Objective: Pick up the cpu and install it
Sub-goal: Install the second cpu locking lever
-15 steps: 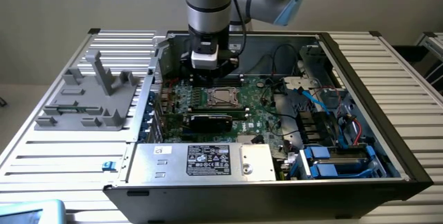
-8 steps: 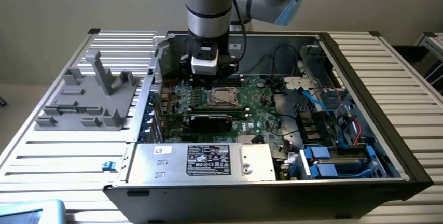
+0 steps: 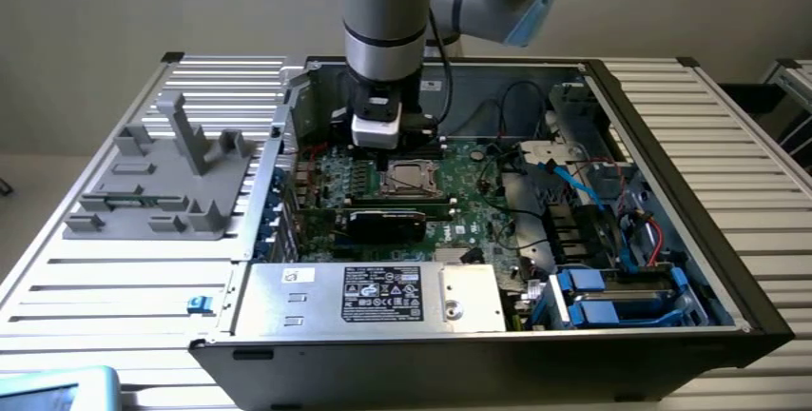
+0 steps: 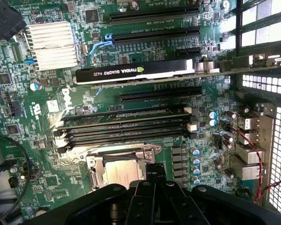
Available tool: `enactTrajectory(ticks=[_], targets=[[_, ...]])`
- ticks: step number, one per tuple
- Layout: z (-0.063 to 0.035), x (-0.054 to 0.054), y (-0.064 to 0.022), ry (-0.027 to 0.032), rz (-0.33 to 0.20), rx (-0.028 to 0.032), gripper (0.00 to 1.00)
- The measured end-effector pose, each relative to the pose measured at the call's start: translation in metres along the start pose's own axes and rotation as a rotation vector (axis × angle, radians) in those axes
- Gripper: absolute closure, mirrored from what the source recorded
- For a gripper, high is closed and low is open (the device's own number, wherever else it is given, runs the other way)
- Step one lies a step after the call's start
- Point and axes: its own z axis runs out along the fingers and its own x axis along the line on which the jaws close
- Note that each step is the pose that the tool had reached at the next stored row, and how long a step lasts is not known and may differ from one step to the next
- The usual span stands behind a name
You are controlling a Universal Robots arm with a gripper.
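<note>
While my claw (image 4: pixel 152 180) hangs closed and empty just above the socket (image 3: pixel 409 177), I see the cpu (image 4: pixel 124 172) sitting in that socket on the motherboard (image 4: pixel 131 122), beside the memory slots (image 4: pixel 126 129).

The exterior view looks down from high up at the whole open computer case (image 3: pixel 748 321) — the wrist view sits close above its green board (image 4: pixel 145 140), which both share.
</note>
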Motion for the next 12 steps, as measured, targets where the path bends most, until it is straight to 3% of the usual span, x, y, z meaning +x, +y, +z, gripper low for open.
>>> enactTrajectory(ticks=[4, 8, 10, 12], targets=[[0.0052, 0.0011, 0.0019, -0.0033, 0.006, 0.0002, 0.89], [0.0074, 0.0016, 0.0047, -0.013, 0.01, 0.0019, 0.89], [0.0078, 0.0022, 0.0057, -0.0142, 0.011, 0.0069, 0.89], [0.0082, 0.0026, 0.0067, -0.0153, 0.013, 0.0178, 0.89]])
